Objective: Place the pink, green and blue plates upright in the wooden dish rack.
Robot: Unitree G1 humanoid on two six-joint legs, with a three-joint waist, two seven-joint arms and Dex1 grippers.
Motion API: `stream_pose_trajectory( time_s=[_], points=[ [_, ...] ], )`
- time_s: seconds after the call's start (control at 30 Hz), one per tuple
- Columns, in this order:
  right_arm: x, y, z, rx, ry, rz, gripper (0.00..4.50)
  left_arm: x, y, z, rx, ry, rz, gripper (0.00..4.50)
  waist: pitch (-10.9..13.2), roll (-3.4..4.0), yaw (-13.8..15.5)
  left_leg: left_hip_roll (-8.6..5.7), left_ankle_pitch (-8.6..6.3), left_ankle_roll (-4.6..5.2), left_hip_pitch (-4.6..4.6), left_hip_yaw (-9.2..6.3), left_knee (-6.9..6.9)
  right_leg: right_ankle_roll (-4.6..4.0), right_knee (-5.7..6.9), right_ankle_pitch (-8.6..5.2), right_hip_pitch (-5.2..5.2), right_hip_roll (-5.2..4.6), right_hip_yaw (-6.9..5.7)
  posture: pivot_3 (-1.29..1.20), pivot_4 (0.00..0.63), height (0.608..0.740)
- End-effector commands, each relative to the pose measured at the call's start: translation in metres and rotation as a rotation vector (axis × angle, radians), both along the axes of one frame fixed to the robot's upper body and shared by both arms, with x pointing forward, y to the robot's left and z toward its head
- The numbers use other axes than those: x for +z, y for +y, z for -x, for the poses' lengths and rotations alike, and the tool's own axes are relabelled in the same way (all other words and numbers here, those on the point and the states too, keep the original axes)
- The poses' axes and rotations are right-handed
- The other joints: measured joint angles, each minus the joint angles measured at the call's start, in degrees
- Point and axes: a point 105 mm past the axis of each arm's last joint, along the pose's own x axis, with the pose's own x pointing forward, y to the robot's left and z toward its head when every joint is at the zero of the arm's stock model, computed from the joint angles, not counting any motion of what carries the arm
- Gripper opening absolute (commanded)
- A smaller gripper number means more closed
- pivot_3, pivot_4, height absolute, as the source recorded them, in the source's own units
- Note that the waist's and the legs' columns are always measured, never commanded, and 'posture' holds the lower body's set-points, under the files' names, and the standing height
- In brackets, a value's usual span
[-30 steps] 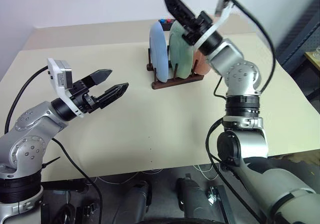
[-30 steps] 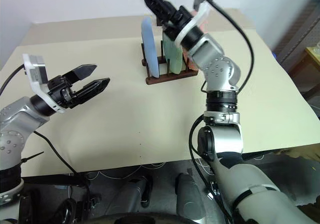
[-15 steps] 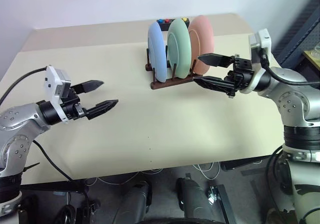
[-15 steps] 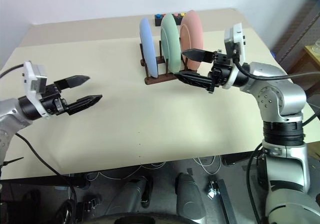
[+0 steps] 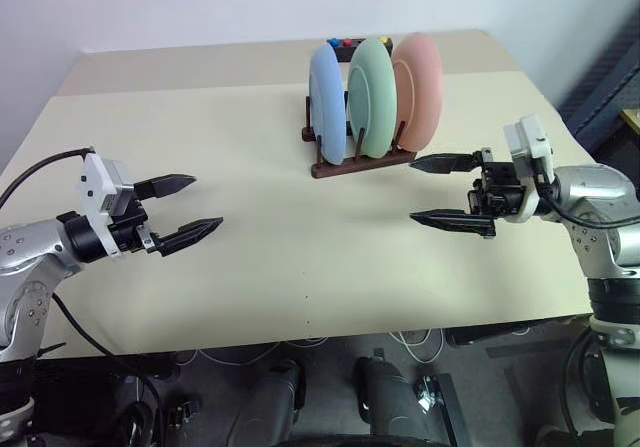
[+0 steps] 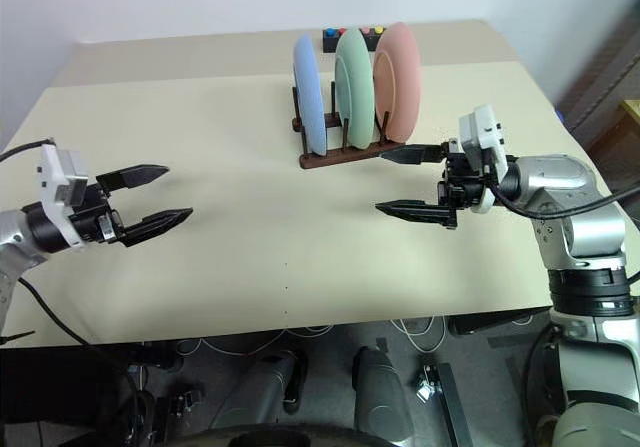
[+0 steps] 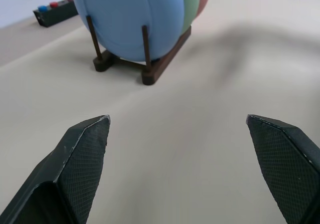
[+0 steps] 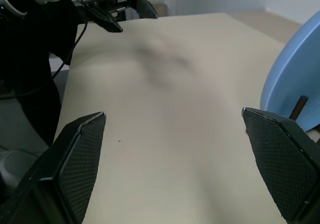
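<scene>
Right gripper (image 5: 452, 191) withdrawn from wooden dish rack (image 5: 362, 161) | both spread, empty | left gripper (image 5: 185, 209) over bare table (image 5: 300, 257)

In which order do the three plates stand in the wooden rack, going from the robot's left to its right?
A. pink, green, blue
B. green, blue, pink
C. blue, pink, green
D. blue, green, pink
D: in the head views the blue plate stands leftmost in the wooden dish rack, the green plate in the middle and the pink plate on the right, all upright.
</scene>
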Motion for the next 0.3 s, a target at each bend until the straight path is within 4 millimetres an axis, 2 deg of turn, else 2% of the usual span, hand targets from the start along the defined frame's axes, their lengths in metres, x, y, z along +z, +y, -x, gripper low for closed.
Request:
stream_pose_trajectory(
  time_s=[0.03, 0.3],
  points=[
    [0.0135, 0.0005, 0.007, 0.021, -0.07, -0.021, 4.46, 0.0076, -0.0031, 0.0007, -0.012, -0.065, -0.022, 4.5, 0.0, 0.01, -0.03, 0.0, 0.0, 0.0, 0.0, 0.0, 0.0, -0.01, 0.0, 0.01, 0.0, 0.0, 0.0, 0.0, 0.15, 0.74],
    [0.0212, 0.0037, 0.0105, 0.023, -0.085, -0.031, 4.46, -0.0002, -0.0105, -0.0055, -0.03, -0.071, -0.012, 4.5, 0.0, 0.01, -0.03, 0.03, 0.0, 0.0, 0.0, 0.0, 0.0, -0.02, -0.03, 0.02, 0.01, 0.02, -0.01, 0.0, 0.15, 0.74]
  ],
)
